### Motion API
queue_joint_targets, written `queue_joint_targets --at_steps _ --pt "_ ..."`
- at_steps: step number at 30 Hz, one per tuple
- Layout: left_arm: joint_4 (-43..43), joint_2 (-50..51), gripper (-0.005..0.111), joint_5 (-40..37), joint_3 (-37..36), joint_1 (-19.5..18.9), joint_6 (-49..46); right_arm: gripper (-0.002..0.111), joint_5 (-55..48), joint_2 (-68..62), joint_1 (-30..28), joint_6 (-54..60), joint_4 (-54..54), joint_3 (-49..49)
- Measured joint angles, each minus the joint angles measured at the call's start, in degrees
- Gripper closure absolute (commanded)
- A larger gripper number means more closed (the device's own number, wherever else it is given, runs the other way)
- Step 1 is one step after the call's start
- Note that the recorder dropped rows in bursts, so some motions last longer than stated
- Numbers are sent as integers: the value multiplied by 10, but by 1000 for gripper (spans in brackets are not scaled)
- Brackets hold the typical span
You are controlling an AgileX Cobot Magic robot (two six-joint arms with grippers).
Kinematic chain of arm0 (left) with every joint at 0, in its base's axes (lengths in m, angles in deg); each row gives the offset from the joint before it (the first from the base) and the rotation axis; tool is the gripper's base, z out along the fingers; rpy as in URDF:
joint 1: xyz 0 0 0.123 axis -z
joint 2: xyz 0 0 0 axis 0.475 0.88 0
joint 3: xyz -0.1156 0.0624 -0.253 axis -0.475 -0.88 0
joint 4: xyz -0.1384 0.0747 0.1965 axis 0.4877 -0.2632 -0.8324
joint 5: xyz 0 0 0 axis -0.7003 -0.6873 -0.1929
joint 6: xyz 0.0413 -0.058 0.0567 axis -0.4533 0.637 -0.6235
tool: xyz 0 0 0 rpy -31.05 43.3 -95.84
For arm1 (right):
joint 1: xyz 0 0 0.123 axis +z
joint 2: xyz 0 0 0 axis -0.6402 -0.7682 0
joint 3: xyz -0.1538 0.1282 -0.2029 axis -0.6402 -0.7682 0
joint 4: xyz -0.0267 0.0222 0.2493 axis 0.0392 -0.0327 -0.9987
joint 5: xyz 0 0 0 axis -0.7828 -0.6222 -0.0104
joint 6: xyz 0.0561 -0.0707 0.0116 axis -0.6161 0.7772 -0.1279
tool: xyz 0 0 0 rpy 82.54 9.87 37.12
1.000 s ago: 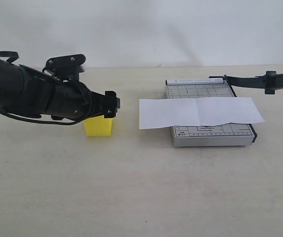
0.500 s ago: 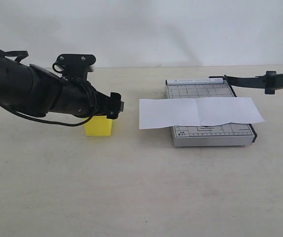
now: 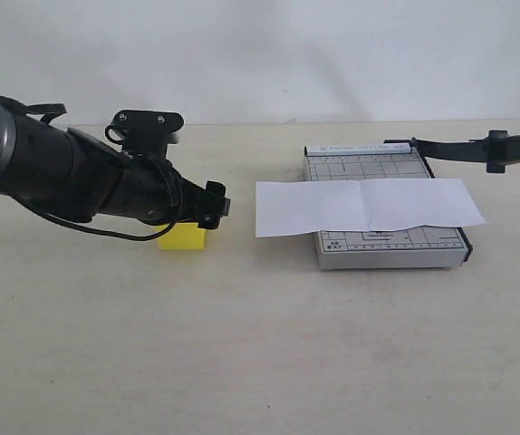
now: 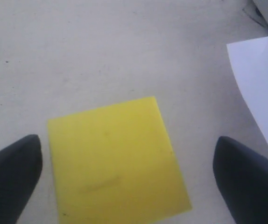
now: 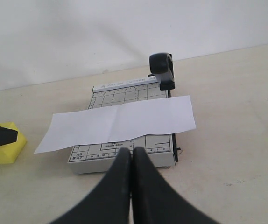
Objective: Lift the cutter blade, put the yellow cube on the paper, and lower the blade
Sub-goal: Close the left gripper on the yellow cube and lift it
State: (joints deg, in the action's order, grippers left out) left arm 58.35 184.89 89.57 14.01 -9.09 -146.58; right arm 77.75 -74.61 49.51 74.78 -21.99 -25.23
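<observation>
Left jaws wide apart astride yellow cube [image 4: 115, 163]; right jaws tight together.

Counter [image 3: 260, 362]: pale cream, matte, with faint scuffs and a few tiny dark specks. Wall [image 3: 260, 54]: plain off-white and bare, rising straight from the counter's far edge. The seam between them is a soft straight line. Light is soft and even, with the wall greyer higher above the counter. Shadows on the counter are weak and diffuse.
</observation>
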Motion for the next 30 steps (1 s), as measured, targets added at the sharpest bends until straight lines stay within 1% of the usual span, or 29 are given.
queue_joint_targets --at_steps 10,11,13,16,17,19,20,21,30 --pt "0 14 15 17 0 0 4 108 0 0 0 0 0 0" --pt "0 14 15 15 0 0 13 108 0 0 0 0 0 0" --pt "0 14 21 13 0 0 34 108 0 0 0 0 0 0" --pt "0 19 43 12 0 0 43 108 0 0 0 0 0 0" --pt "0 20 57 10 0 0 43 108 0 0 0 0 0 0" --pt "0 22 76 7 0 0 45 108 0 0 0 0 0 0" --pt "0 22 92 4 0 0 45 108 0 0 0 0 0 0" --pt "0 22 101 -3 0 0 45 108 0 0 0 0 0 0" --pt "0 7 102 -71 2 0 45 108 0 0 0 0 0 0"
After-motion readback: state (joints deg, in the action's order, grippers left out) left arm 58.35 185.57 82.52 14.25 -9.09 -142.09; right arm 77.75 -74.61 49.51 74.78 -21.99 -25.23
